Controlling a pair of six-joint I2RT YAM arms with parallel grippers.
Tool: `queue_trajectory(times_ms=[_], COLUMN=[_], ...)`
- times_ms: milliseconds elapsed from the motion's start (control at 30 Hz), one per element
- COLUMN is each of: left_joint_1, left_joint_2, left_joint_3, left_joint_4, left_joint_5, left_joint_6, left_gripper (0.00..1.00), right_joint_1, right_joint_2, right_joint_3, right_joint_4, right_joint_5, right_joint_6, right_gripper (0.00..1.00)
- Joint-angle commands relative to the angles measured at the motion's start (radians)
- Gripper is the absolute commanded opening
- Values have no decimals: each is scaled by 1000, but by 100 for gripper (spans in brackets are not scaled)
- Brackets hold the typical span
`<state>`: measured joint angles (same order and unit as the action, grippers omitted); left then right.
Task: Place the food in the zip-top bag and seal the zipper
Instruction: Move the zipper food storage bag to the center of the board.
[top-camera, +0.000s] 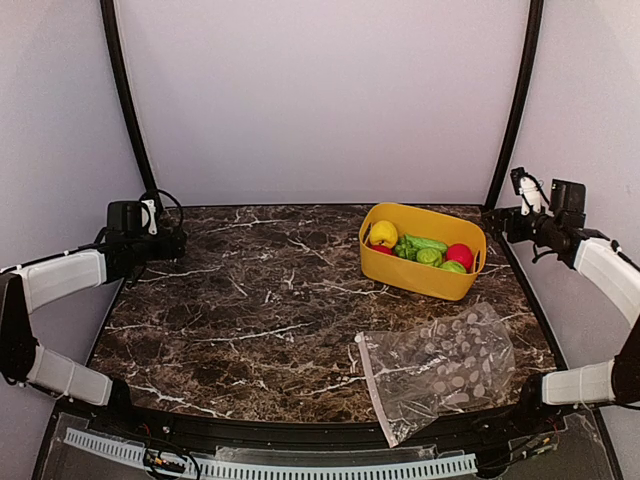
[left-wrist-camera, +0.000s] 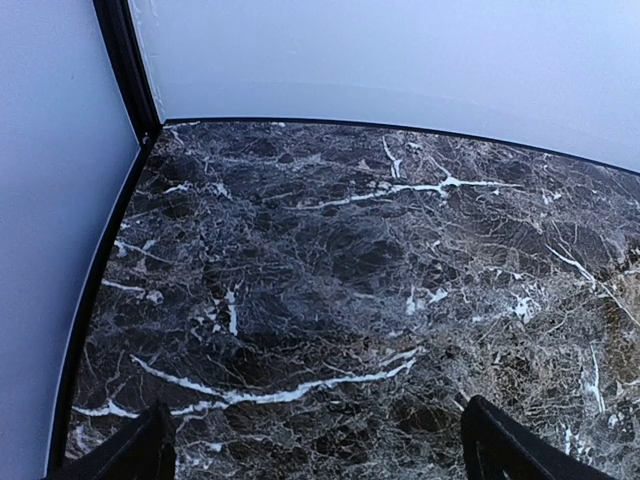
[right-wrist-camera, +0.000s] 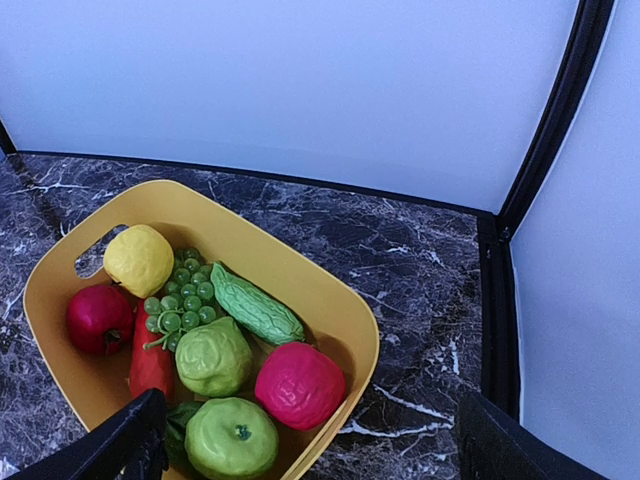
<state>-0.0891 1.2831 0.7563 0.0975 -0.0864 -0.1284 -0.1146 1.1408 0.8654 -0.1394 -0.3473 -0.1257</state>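
The food lies in a yellow tub (top-camera: 418, 278) at the back right: a yellow lemon (right-wrist-camera: 139, 260), a green grape bunch (right-wrist-camera: 180, 300), a green gourd (right-wrist-camera: 255, 305), red pieces (right-wrist-camera: 299, 385) and green ones (right-wrist-camera: 231, 438). The clear, spot-printed zip-top bag (top-camera: 445, 365) lies flat near the front right. Its pinkish zipper (top-camera: 373, 388) runs along its left edge. My left gripper (left-wrist-camera: 318, 440) hovers open over bare marble at the back left. My right gripper (right-wrist-camera: 310, 435) is open above the tub's right end, holding nothing.
The dark marble table (top-camera: 250, 300) ends at black posts (top-camera: 128, 100) and pale walls on the back and sides. The tub's rim (right-wrist-camera: 300, 270) stands near the right back corner post (right-wrist-camera: 545, 130).
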Motion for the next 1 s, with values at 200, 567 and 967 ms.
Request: queue_trajectory(times_ms=[200, 567, 967], left_joint_1=[1, -306, -534], left_joint_2=[2, 62, -5], left_joint_3=[9, 194, 122], left_joint_4=[2, 12, 2], left_joint_5=[193, -38, -252], left_joint_6=[-61, 249, 216], left_gripper=[99, 99, 99], right_joint_1=[-13, 1, 313], right_joint_2=[-14, 13, 42], right_joint_3=[-39, 46, 78], right_joint_4=[-22, -198, -623], right_joint_5=[-215, -411, -376], right_joint_6=[-236, -321, -772], right_gripper=[98, 97, 84])
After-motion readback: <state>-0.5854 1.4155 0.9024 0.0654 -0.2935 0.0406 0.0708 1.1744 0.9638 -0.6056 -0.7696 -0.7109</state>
